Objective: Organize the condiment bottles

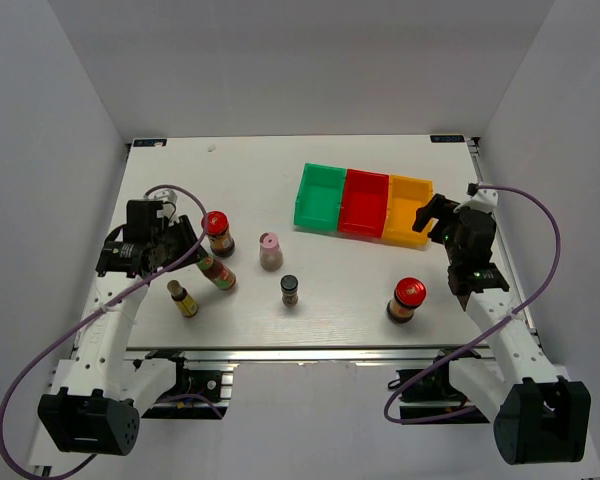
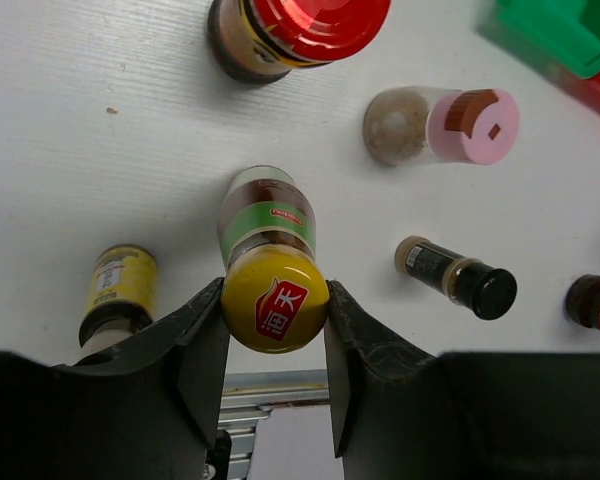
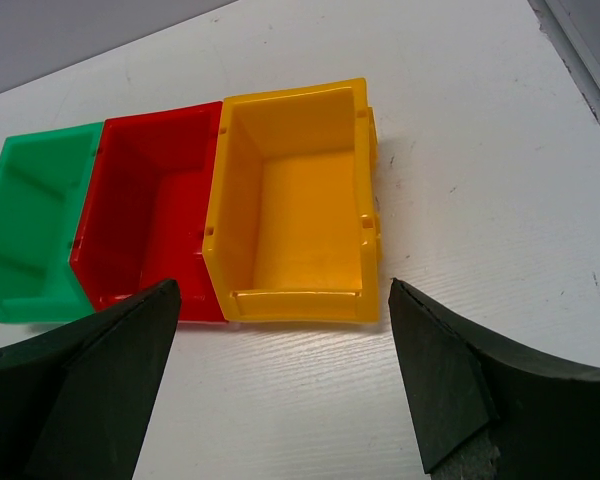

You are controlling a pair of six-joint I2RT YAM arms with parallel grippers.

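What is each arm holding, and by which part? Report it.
Left gripper: the slim dark bottle with green label, pinched at its yellow cap between both fingers. Right gripper: nothing; its fingers are open, facing the yellow plastic bin.

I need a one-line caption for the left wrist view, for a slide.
Left gripper closed on the yellow-capped bottle, with a red-lidded jar, a pink-lidded jar and a black-lidded jar beyond it.

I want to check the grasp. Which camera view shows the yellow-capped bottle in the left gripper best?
The left wrist view: the yellow-capped bottle fills the centre, its cap clamped by the left gripper. The top external view shows it small, partly covered by the gripper. The right wrist view shows only bins.
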